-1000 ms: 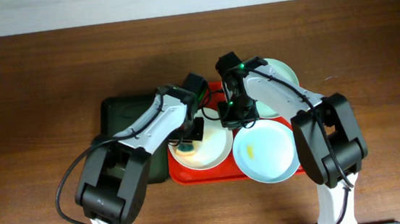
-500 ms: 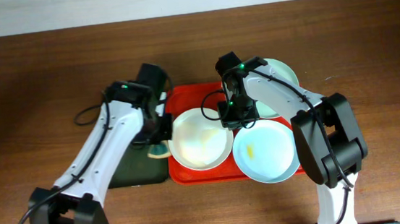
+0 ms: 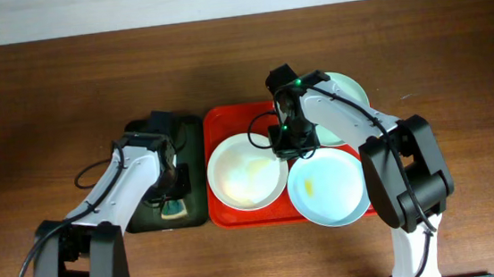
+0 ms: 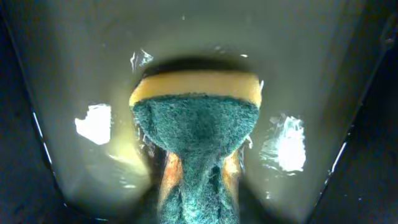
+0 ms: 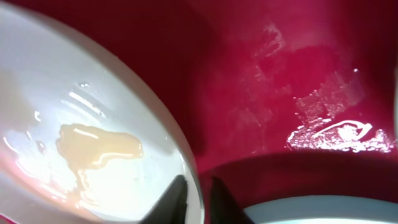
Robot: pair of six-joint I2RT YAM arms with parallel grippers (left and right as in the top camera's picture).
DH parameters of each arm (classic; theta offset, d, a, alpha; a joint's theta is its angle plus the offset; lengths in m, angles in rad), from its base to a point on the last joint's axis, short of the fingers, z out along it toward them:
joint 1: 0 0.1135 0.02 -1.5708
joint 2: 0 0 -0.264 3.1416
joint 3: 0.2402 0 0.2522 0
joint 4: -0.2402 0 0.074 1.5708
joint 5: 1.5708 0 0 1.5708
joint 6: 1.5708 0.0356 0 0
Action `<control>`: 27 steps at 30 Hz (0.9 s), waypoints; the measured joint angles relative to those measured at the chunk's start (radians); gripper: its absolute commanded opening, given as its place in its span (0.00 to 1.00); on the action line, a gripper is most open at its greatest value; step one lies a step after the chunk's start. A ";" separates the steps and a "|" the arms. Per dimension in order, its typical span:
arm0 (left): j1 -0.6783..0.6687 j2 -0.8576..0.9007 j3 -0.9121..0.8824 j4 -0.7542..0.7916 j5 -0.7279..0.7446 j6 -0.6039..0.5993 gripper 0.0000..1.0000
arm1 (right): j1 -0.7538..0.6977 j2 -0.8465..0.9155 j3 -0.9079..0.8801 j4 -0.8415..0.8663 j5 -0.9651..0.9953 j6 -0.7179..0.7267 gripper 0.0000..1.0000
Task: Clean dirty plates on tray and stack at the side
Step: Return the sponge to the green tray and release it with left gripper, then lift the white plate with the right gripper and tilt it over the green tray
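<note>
The red tray [image 3: 232, 122] holds a white plate [image 3: 247, 172] with a pale yellow smear and a pale blue-green plate [image 3: 327, 187] with a small yellow smear. A third pale plate [image 3: 346, 92] lies at the tray's back right, partly hidden by the right arm. My right gripper [image 3: 282, 146] is slightly open around the white plate's right rim; in the right wrist view the rim [image 5: 189, 180] sits between the fingertips [image 5: 196, 200]. My left gripper [image 3: 173, 201] is opening around a green-and-yellow sponge [image 4: 196, 124] and releasing it onto the dark green tray [image 3: 188, 130].
The dark green tray stands directly left of the red tray, its wet floor [image 4: 93, 74] showing in the left wrist view. The brown wooden table [image 3: 47, 102] surrounds both trays. The blue-green plate's edge [image 5: 323, 211] lies close beside the right fingers.
My left arm has carried the sponge off the white plate and leftward, down into the dark green tray. The right gripper and the plates have not moved.
</note>
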 measured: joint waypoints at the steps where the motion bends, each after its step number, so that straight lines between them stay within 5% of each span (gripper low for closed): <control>1: 0.000 0.000 0.004 -0.011 0.005 -0.001 0.62 | 0.000 0.000 0.000 0.000 0.000 -0.002 0.18; 2: 0.000 0.000 0.013 -0.032 0.008 -0.003 0.66 | 0.000 0.000 0.000 0.001 0.000 -0.002 0.18; 3: 0.000 0.000 0.042 -0.074 0.012 -0.003 0.87 | 0.000 0.000 0.000 0.002 -0.001 -0.001 0.18; 6: 0.008 -0.014 0.201 -0.172 0.028 -0.015 0.99 | 0.000 0.000 0.000 0.002 -0.001 0.000 0.24; 12: 0.177 -0.170 0.430 -0.230 0.077 -0.024 0.99 | 0.001 0.000 0.000 0.002 -0.004 -0.001 0.23; 15: 0.275 -0.170 0.430 -0.262 0.080 -0.024 0.99 | 0.001 0.000 -0.002 0.011 -0.004 0.000 0.04; 19: 0.296 -0.171 0.430 -0.263 0.081 -0.024 0.99 | 0.001 0.000 -0.002 0.014 -0.001 -0.004 0.04; 22: 0.297 -0.171 0.430 -0.263 0.081 -0.024 0.99 | 0.000 0.000 -0.003 0.018 0.000 -0.002 0.22; 27: 0.297 -0.171 0.430 -0.264 0.081 -0.024 0.99 | 0.002 0.000 -0.006 0.033 -0.004 -0.001 0.10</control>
